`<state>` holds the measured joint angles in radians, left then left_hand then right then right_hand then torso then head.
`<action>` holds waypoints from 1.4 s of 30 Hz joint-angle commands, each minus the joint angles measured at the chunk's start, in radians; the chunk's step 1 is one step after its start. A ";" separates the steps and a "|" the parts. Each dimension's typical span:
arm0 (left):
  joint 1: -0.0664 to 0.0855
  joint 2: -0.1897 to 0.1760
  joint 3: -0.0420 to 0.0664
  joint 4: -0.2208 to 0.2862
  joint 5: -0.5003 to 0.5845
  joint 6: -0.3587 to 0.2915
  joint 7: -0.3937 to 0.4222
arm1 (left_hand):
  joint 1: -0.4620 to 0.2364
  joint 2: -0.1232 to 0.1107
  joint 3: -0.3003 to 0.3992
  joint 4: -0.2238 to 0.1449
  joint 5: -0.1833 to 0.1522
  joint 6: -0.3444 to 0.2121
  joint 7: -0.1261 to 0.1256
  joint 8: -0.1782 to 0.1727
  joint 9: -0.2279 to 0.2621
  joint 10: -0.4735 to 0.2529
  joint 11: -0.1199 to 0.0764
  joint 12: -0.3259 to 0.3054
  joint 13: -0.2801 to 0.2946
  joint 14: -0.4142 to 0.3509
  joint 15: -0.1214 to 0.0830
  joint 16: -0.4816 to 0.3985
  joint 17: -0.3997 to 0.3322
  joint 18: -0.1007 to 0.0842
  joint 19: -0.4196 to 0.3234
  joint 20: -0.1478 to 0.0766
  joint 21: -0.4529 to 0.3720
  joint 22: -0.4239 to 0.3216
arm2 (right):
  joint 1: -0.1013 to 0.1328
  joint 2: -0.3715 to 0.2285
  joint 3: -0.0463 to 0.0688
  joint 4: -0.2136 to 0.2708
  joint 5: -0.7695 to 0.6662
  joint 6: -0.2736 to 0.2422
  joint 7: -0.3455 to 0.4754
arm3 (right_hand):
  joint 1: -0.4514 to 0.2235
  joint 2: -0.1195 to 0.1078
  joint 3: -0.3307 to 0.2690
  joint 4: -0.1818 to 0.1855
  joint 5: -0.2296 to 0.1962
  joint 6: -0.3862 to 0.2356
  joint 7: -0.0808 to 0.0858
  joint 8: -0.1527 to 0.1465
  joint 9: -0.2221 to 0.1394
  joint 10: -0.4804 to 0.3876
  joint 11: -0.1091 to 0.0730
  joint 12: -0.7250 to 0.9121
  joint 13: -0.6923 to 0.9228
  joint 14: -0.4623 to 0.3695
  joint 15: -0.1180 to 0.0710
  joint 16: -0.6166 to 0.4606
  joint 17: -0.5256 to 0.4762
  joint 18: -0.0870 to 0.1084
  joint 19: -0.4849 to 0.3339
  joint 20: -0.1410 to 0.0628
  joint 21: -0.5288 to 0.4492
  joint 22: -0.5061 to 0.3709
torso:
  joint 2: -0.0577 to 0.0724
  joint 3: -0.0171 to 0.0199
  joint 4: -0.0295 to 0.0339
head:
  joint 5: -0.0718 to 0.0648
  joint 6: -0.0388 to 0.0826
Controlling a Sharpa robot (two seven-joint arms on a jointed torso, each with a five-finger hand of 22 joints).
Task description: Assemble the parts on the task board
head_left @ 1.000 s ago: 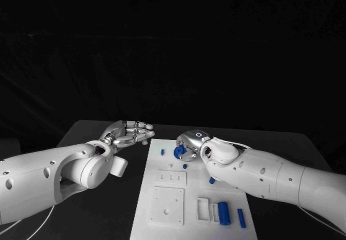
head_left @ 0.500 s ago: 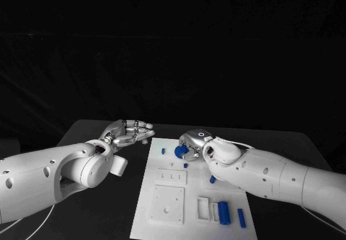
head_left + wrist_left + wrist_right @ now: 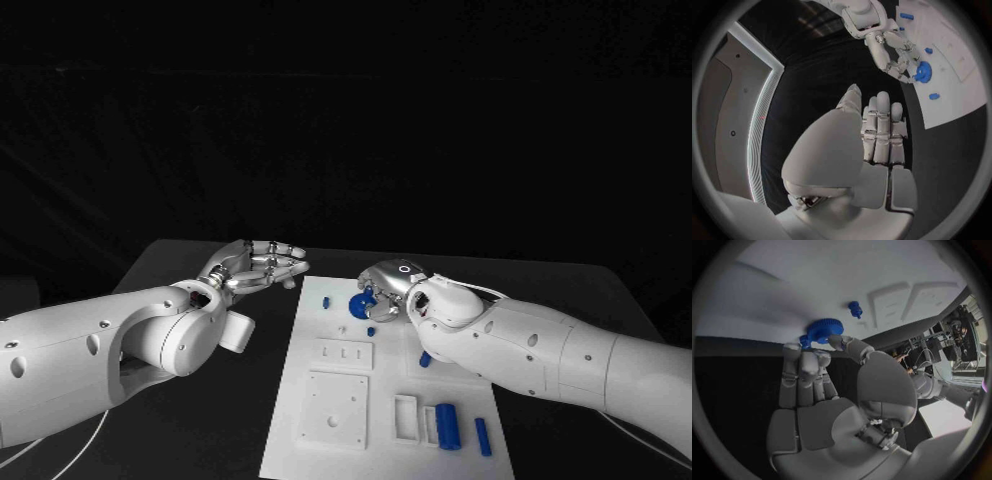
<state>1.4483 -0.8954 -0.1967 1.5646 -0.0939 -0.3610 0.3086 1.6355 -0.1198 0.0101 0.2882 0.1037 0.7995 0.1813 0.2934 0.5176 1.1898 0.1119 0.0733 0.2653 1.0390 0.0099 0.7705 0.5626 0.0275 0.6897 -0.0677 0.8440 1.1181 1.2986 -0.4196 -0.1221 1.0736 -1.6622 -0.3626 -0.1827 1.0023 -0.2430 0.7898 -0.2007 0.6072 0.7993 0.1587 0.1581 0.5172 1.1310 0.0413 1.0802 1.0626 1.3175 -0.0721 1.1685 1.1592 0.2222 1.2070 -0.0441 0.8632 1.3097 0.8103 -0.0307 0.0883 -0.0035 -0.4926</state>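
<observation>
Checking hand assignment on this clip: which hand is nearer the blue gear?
Right. The right hand holds the blue gear in its fingers over the task board. The left hand hovers open beside the board, apart from the gear.

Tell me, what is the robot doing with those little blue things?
It is putting parts together on the white task board. The right robot hand pinches a blue gear above the far end of the board. The left robot hand holds nothing and hovers beside the board with its fingers apart. More blue pieces lie on the board, such as a blue cylinder near the front.
</observation>
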 commanded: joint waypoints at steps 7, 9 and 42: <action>0.001 0.001 0.000 -0.001 -0.002 0.015 0.008 | -0.003 0.001 0.003 0.001 0.003 -0.001 0.003 -0.004 0.002 -0.007 0.003 -0.004 0.002 0.002 0.003 -0.005 -0.001 0.004 -0.008 -0.018 -0.006 -0.002 | 0.000 -0.016 0.000 0.011 0.059 -0.003 0.013 | 0.012 0.029 0.047 -0.003 0.133 -0.005 0.004 0.004 -0.002 -0.004 0.006 0.004 -0.005 -0.001 0.008 -0.004 0.002 0.040 -0.001 0.011 -0.004 0.013 | 0.000 -0.0007 0.0009 | -0.001 -0.001; 0.001 0.001 0.000 -0.001 -0.002 0.016 0.009 | -0.003 0.001 0.003 0.001 0.003 -0.001 0.003 -0.004 0.002 -0.007 0.003 -0.004 0.002 0.002 0.003 -0.005 -0.001 0.004 -0.008 -0.017 -0.006 -0.002 | 0.000 -0.024 0.000 0.020 0.071 -0.026 0.025 | 0.008 0.034 0.054 -0.007 0.150 -0.001 0.003 0.007 -0.002 -0.003 0.005 0.006 -0.006 0.000 0.008 -0.003 0.003 0.040 0.000 0.012 -0.002 0.015 | 0.000 -0.0006 0.0005 | -0.001 -0.001; -0.015 0.043 -0.004 -0.135 -0.008 0.149 0.033 | 0.002 0.017 -0.010 0.001 0.001 0.018 -0.003 -0.015 0.012 0.047 -0.015 -0.006 0.019 -0.020 0.034 -0.128 -0.044 -0.002 -0.059 0.012 -0.045 -0.028 | -0.027 -0.303 0.067 -0.003 0.713 0.097 0.428 | 0.033 0.130 -0.320 -0.093 -0.249 0.049 -0.008 0.053 0.006 -0.032 -0.006 0.027 -0.013 -0.016 -0.002 -0.006 0.016 0.040 -0.040 0.009 0.007 0.018 | -0.059 0.0274 -0.0637 | -0.022 0.003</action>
<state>1.4352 -0.8535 -0.2015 1.4295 -0.0947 -0.2501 0.3192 1.6342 -0.1052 0.0058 0.2892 0.1037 0.8201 0.1751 0.2818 0.5298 1.2416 0.0930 0.0733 0.2859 1.0153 0.0408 0.6472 0.5192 0.0279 0.6324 -0.0607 0.8013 1.0913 1.2780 -0.7273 -0.0551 1.0809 -0.9629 -0.3028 0.2268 1.0256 -0.1119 0.4757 -0.2928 0.3556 0.8405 0.1466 0.2057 0.5233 1.1042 0.0357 1.1025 1.0503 1.3054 -0.0748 1.1685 1.1746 0.2193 1.1714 -0.0343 0.8713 1.3096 0.7546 -0.0086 0.0330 -0.0239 -0.4853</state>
